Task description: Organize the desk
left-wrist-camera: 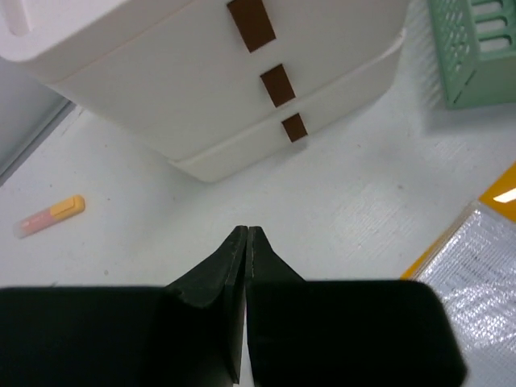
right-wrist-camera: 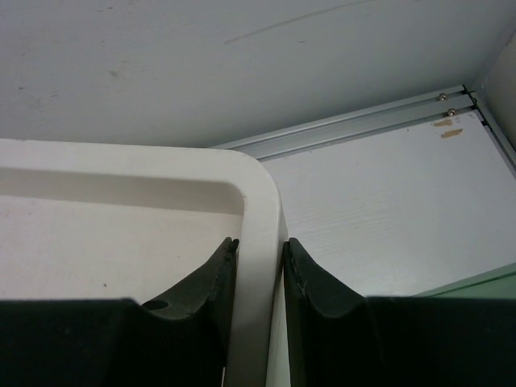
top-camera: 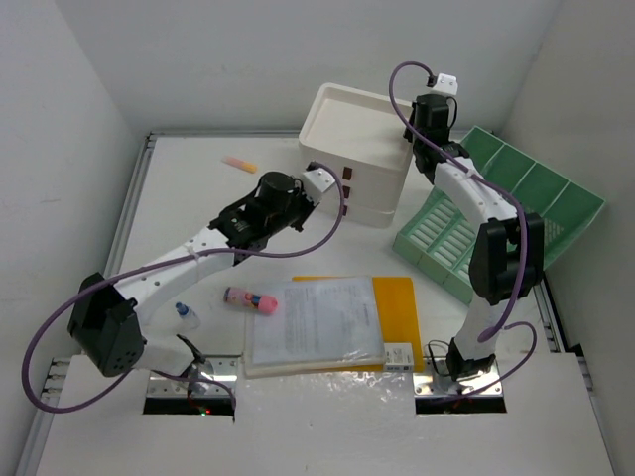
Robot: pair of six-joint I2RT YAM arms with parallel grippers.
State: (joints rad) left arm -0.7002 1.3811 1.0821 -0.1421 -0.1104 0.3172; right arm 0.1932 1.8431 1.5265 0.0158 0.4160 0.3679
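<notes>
**Top view.** The bench (top-camera: 189,198) is a matte white slab with silver rails along its edges, and it spans the whole scene between white walls; your open room is on its left half, where only an orange-and-pink highlighter (top-camera: 238,164) lies near the far rail; a white three-tier drawer box (top-camera: 357,129) stands at far centre, with a green slotted file rack (top-camera: 516,198) just beside it on the right; at the near edge a glossy clear sleeve of printed papers (top-camera: 313,322) overlaps a yellow folder (top-camera: 402,297), with a pink tube (top-camera: 250,299) just left of it; your left gripper (top-camera: 332,186) is near the box front, and your right gripper (top-camera: 417,137) is at the box's top tray.

**Left wrist view.** The left gripper's black tapered fingers meet tip to tip with nothing between them; bare, faintly grained bench separates them from the box front; that front is smooth and carries three brown rectangular pulls.

**Right wrist view.** The right gripper's fingers (right-wrist-camera: 201,298) straddle the thick, smooth rim of the tray just below its rounded corner, one inside and one outside, closed against it; beyond lie bare bench, the silver rail (right-wrist-camera: 363,125) and the wall.
</notes>
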